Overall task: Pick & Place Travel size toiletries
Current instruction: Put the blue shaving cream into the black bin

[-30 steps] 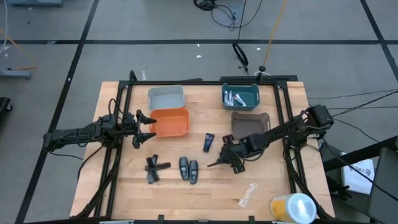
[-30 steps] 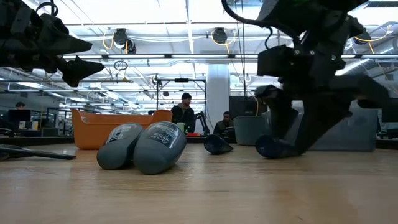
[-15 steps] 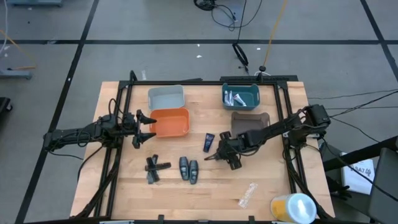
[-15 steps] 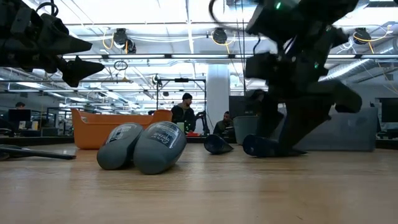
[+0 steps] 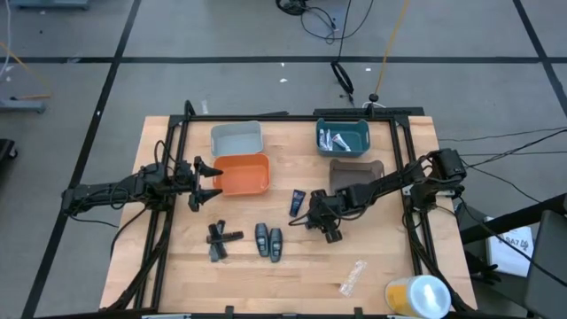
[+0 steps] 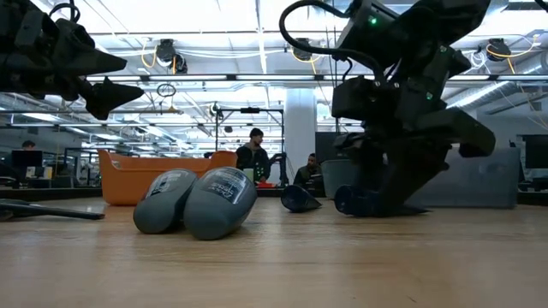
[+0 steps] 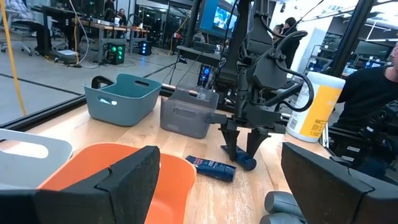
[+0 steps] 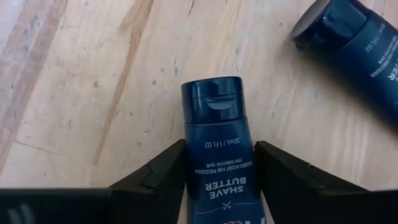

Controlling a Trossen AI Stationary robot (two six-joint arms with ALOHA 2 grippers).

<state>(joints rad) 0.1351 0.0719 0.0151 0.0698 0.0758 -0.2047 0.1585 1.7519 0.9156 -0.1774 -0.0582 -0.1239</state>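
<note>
At the middle of the wooden table (image 5: 372,257), my right gripper (image 5: 312,220) is down on the boards with its two dark fingers (image 8: 158,174) standing on either side of a dark blue shave butter tube (image 8: 221,165), close against its flanks, not visibly pressing it. The tube is smooth plastic with a flip cap and lies flat on the pale wood grain. A second dark blue tube (image 5: 297,202) lies just beside it, on the far-left side.

To the left and nearer, two dark grey oval pieces (image 5: 268,240) lie side by side, touching, rounded and matte. Left of them are the thin black stick-shaped pieces (image 5: 219,239), crossed.

Far right, a teal bin (image 5: 343,137) holds silvery-white tubes (image 5: 334,139); a grey bin (image 5: 356,173) sits just nearer than it. An orange bin (image 5: 241,175) and a light grey bin (image 5: 236,137) stand far left.

My left gripper (image 5: 205,183) hangs with fingers apart at the orange bin's left edge.

Near the table's right front edge lie a clear crinkled wrapper (image 5: 353,276) and a yellow-and-white cylinder (image 5: 416,294). Bare wood lies open between the ovals and the wrapper.
</note>
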